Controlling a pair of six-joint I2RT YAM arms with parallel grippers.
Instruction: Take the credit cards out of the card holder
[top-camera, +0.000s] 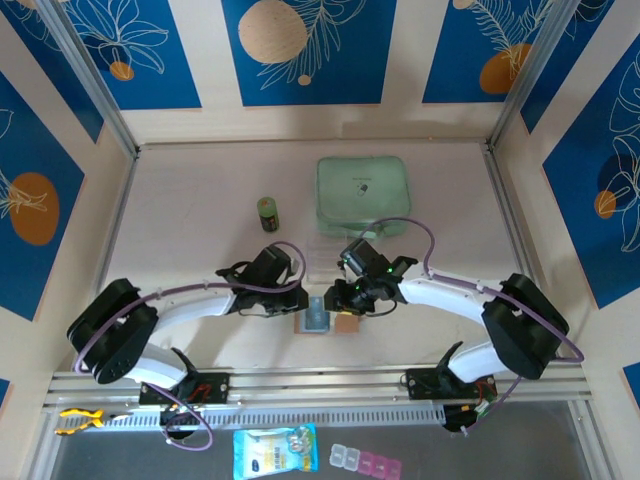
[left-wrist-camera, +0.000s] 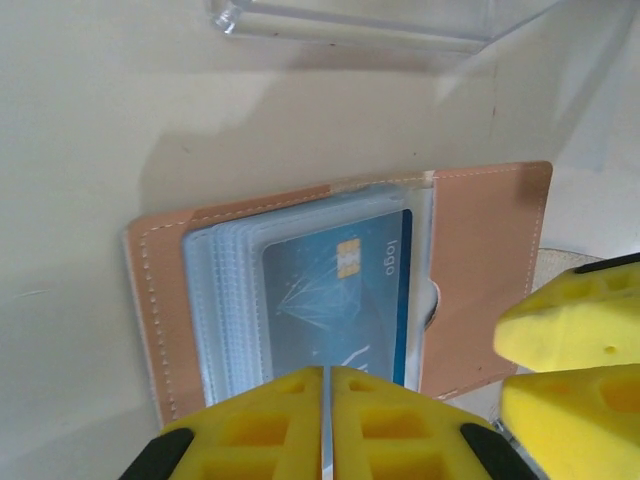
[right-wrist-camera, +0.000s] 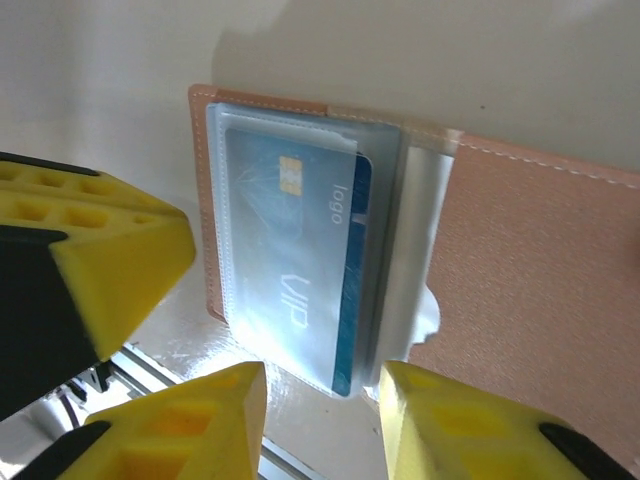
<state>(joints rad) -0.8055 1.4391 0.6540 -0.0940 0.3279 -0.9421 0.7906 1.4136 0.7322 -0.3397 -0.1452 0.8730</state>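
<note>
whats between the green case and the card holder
A clear plastic box lies between the green case and the card holder, faint in the top view; the left wrist view shows its edge past it.

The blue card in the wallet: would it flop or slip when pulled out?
The blue card probably stays stiff: its edges look straight and flat. Its glossy face may be slippery. The snug clear pocket around it could drag, likely tugging the thin card holder along.
</note>
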